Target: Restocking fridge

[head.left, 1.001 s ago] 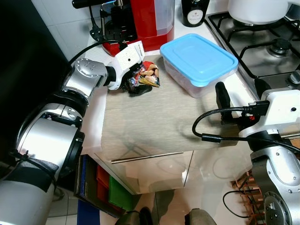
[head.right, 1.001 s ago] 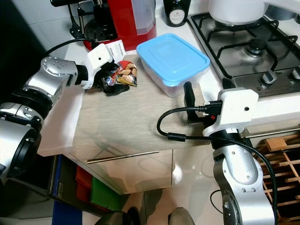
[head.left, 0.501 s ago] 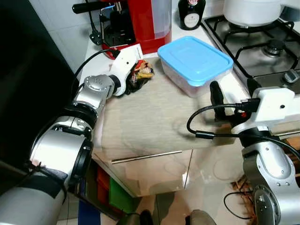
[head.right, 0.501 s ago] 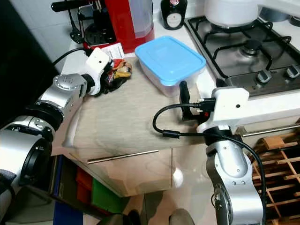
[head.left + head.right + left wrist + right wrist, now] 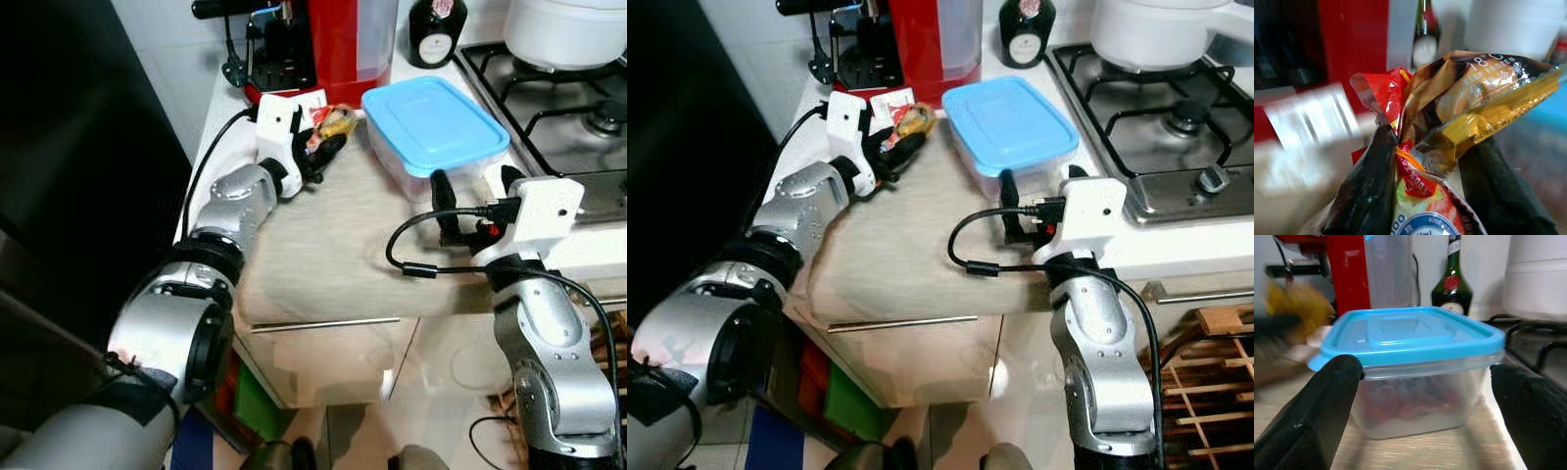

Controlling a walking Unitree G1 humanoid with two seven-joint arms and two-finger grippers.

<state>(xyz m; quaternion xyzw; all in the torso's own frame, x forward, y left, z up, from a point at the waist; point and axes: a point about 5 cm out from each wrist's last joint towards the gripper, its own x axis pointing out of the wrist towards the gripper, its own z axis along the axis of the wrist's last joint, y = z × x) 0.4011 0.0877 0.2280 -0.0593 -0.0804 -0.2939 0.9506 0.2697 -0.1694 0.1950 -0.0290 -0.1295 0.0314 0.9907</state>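
- Left eye view: the left claw (image 5: pixel 318 157) is clamped on a tied food bag (image 5: pixel 331 125), held at the far edge of the beige surface (image 5: pixel 323 259), at about 11 o'clock. The red machine (image 5: pixel 338 44) stands just behind it. The box (image 5: pixel 436 127) with its blue lid sits at about 1 o'clock, near the bag but apart from it. The right claw (image 5: pixel 470 191) is spread wide just in front of the box, one finger to each side of its near corner. Whether they touch it I cannot tell.
- Right eye view: same scene. A dark bottle (image 5: pixel 1026 29) stands behind the box, a white pot (image 5: pixel 1156 29) on the stove (image 5: pixel 1156 127) at 2 o'clock.
- Left wrist view: both black fingers (image 5: pixel 1369 191) pinch the bag, red and yellow-brown, its neck gathered with an orange band between them. The red machine and bottle are blurred behind.
- Right wrist view: the fingers (image 5: pixel 1312 411) stand far apart, the box between them and a little beyond, resting on the surface. The bag is a yellow blur beside the red machine.
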